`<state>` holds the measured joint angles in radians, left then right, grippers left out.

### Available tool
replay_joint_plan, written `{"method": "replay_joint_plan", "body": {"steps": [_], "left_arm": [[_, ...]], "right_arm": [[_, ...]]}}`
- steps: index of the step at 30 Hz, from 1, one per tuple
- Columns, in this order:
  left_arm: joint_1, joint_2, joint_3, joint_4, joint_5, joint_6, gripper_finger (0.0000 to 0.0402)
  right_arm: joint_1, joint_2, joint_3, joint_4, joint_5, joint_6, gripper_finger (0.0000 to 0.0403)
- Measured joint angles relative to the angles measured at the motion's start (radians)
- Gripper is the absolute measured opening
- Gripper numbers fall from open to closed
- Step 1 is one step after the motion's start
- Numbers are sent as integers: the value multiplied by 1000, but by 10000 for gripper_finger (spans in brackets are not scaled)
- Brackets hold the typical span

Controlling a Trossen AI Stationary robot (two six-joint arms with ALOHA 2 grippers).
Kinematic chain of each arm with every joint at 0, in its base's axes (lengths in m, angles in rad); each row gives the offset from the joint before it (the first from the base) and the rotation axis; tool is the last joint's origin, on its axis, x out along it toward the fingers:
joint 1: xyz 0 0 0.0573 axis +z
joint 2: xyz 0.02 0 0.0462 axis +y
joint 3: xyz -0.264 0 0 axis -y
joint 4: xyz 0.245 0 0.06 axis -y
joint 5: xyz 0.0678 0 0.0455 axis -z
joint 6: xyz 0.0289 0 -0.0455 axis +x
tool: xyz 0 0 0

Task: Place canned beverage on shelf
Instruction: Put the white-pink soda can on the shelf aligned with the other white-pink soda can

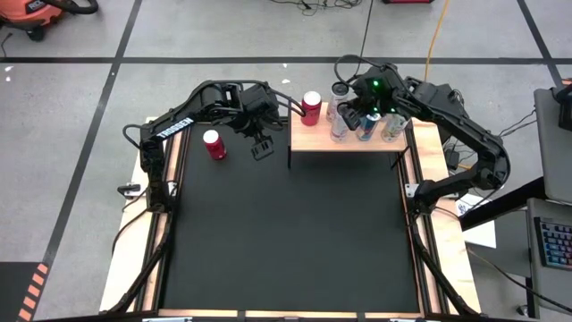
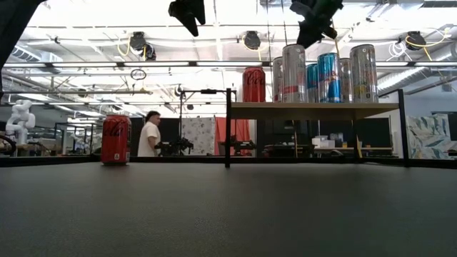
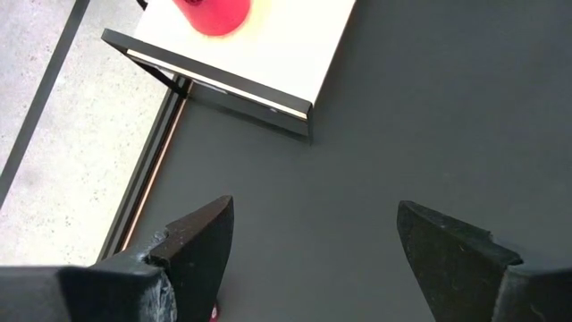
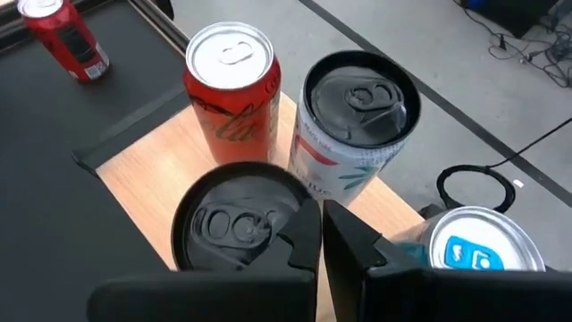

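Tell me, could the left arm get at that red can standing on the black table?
Probably yes. The left tool hangs open just beside the red can, and nothing stands between them on the table.

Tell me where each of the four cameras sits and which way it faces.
High view: overhead, straight down on the table, both arms, shelf.
Low view: table height, level across toward the shelf; both hands hang in from above.
Left wrist view: above the table, looking down past the open left hand at the shelf corner.
Right wrist view: above the shelf, down past the shut right hand onto can tops.
Shared: the red can on the shelf and the red can on the table.
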<state>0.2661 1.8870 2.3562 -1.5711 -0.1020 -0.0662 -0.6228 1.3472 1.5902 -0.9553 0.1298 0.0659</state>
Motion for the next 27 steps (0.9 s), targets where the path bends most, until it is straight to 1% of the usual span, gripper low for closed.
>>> {"method": "replay_joint_plan", "body": {"steps": [11, 13, 16, 22, 27], "left_arm": [[0, 0, 0, 0, 0, 1, 311], [0, 0, 0, 0, 0, 0, 311], [0, 0, 0, 0, 0, 0, 311], [0, 0, 0, 0, 0, 0, 311], [0, 0, 0, 0, 0, -2, 311]], "right_arm": [[2, -11, 0, -46, -2, 37, 0], [2, -14, 0, -49, -20, 50, 0], [3, -18, 0, -49, -78, 72, 0], [3, -30, 0, -52, -84, 105, 0], [3, -51, 0, 3, -83, 101, 0]]}}
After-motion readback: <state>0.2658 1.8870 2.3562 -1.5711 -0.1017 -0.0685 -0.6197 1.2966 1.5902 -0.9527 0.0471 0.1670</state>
